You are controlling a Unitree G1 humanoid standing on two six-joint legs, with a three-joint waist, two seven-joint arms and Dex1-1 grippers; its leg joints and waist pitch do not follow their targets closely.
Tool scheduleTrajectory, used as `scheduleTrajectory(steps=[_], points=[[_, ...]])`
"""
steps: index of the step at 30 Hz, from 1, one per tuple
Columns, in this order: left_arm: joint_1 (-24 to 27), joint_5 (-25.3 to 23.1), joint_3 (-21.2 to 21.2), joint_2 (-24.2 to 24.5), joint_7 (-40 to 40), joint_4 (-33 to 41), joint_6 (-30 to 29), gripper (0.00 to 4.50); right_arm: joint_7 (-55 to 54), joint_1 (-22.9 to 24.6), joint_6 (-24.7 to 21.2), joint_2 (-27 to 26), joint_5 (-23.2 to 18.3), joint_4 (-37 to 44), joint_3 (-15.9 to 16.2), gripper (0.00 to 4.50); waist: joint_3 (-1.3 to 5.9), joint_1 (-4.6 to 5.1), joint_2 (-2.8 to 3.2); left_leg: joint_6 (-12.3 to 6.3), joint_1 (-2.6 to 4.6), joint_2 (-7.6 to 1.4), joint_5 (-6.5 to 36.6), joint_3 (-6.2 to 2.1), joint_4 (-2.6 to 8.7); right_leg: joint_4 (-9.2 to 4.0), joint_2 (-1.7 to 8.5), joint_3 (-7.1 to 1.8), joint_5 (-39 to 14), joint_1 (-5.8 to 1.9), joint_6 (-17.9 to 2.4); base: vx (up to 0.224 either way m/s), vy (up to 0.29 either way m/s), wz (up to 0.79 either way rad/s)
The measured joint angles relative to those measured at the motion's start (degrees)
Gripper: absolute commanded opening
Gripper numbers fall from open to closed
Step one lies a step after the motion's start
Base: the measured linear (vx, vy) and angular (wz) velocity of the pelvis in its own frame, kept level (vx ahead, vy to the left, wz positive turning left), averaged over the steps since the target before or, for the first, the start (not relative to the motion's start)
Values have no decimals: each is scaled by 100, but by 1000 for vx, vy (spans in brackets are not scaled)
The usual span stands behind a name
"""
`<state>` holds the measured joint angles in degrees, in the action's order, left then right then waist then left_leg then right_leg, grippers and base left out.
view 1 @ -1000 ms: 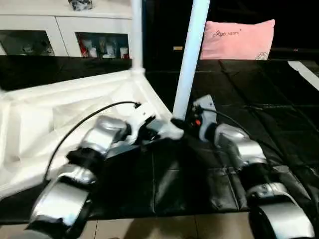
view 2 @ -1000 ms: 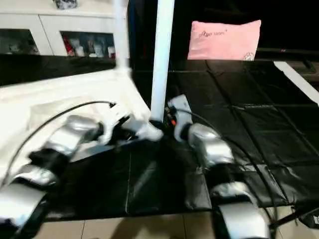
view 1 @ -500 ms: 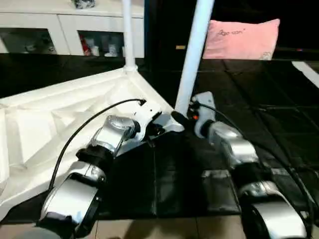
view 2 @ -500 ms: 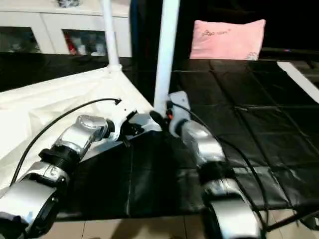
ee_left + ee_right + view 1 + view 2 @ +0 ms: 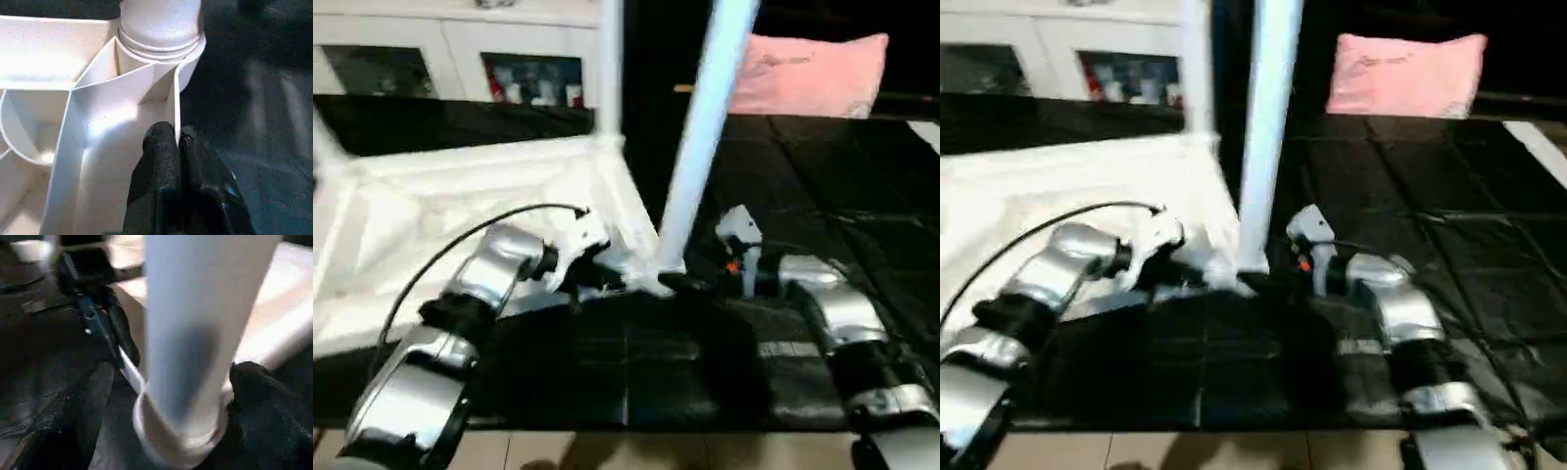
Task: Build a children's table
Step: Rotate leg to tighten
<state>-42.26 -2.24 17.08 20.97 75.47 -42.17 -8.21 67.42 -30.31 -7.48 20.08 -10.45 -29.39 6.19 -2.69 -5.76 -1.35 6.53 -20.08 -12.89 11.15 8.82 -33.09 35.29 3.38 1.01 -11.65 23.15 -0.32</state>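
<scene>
Leg fitting at the near corner of the upturned table [image 5: 460, 206].
Its rim is pinched by the left gripper [image 5: 172, 142] beside the socket; the standing leg [image 5: 700, 147] is flanked by the right gripper [image 5: 166, 396], fingers spread wide. Next, likely another leg is needed.

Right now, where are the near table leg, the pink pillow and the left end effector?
near table leg [image 5: 700, 147], left eye view, mid-shaft of the tube.
pink pillow [image 5: 1408, 73], right eye view, middle of its front.
left end effector [image 5: 175, 142], left wrist view, black fingertips pinching the table's rim.
</scene>
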Motion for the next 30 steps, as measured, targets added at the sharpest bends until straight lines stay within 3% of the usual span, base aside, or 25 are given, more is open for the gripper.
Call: scheduleTrajectory(steps=[5,11,21,22,26,30], points=[[12,5,146,106,426,75,142,0,504,1,60,46,-103,-1,122,403,0,-74,-1,0,-3,1,1,0,-15,7,4,-1,1,0,-1,0,0,0],[140,35,298,272,878,387,122,0,1083,-8,11,143,-143,-127,270,333,-1,-88,-2,-5,-4,-1,2,0,-17,9,4,3,1,0,-1,0,0,0],[172,33,398,328,1030,671,78,0,1468,-53,61,147,-173,-235,337,271,-3,-74,-6,-4,-3,-2,3,0,-35,29,4,1,1,1,-1,0,0,0],[176,33,400,329,1037,684,74,0,1492,-53,60,150,-179,-235,340,246,-3,-75,-6,-4,-3,-2,3,0,-36,29,4,1,1,1,-1,0,0,0],[189,36,403,332,1043,727,68,0,1549,-53,70,164,-220,-232,362,214,-2,-76,-6,-5,-3,-2,3,-1,-43,36,5,0,1,1,-1,0,0,0],[191,36,407,332,1044,742,62,0,1555,-52,58,171,-222,-217,362,204,-2,-75,-6,4,-1,-2,9,-1,-48,43,5,-1,1,1,-1,0,0,0]])
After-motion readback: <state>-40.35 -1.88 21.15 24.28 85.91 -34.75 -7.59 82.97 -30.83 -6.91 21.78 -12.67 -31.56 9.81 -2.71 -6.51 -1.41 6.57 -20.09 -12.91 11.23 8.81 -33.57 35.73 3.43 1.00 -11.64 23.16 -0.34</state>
